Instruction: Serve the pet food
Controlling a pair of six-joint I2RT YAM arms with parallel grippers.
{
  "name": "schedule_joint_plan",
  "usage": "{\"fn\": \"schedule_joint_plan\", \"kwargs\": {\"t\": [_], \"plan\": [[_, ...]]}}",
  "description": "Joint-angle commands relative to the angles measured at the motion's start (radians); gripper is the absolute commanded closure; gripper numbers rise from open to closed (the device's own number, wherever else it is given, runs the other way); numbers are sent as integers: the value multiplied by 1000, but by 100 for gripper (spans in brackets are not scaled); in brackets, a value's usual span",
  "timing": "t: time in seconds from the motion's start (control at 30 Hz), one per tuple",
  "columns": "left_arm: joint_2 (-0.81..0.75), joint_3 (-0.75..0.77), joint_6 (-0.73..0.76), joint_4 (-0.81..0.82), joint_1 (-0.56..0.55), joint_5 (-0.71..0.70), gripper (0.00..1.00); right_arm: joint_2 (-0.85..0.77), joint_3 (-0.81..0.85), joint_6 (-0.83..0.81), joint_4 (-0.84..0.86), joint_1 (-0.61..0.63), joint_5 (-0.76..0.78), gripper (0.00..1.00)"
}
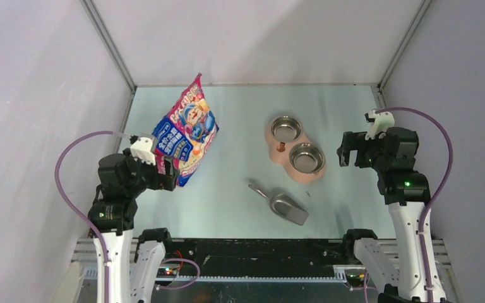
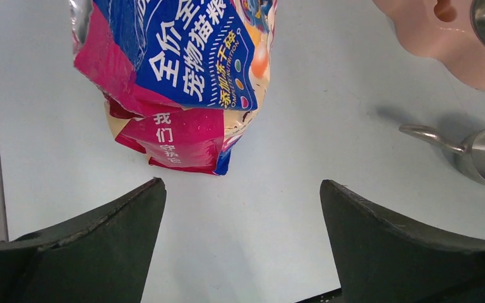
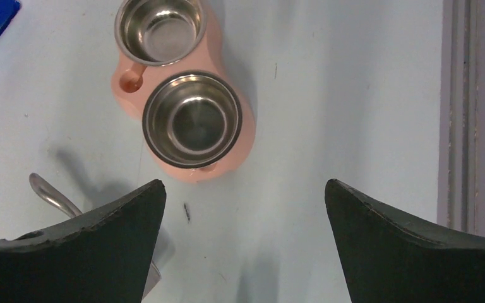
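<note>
Closest in, the black wedge fingers of the left pincer (image 2: 243,189), spread wide, nothing between them; likewise the right pincer (image 3: 245,189), wide and empty. Just beyond the left pincer, apart from it, the glossy blue, pink and red cartoon-printed bag (image 2: 183,69), lying on the pale blue-green worktop (image 1: 240,113); top open or sealed, impossible to tell. Ahead of the right pincer, the pink plastic double feeder stand (image 3: 247,136) with two round steel bowls, the nearer bowl (image 3: 191,121) and the farther bowl (image 3: 158,28), both bare inside. Between bag and stand, nearer the arm bases, the grey metal scoop (image 1: 284,205), lying flat, seemingly empty. The pet food nowhere in sight, presumably inside the bag. One tiny dark speck (image 3: 187,211) on the worktop beside the stand, too small to name. Judged from all this: nothing served so far, task at its very start. Left to do: take hold of the bag, get kibble out by scoop or by pouring, fill a bowl
</note>
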Motion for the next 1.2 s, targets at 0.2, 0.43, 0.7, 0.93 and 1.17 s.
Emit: {"fn": "schedule_joint_plan", "kwargs": {"t": [0.2, 0.43, 0.7, 0.93, 1.17], "plan": [[92, 83, -57, -5, 8, -15, 0, -10, -28, 31, 59, -19, -150, 0], [342, 493, 25, -119, -11, -32, 0, -4, -28, -26, 60, -19, -228, 1], [678, 937, 33, -216, -51, 47, 24, 19, -28, 24, 44, -38, -288, 6], [864, 1042, 168, -433, -134, -73, 24, -5, -28, 20, 28, -44, -297, 6], [799, 865, 179, -398, -181, -274, 36, 2, -32, -3, -9, -45, -319, 7]]}}
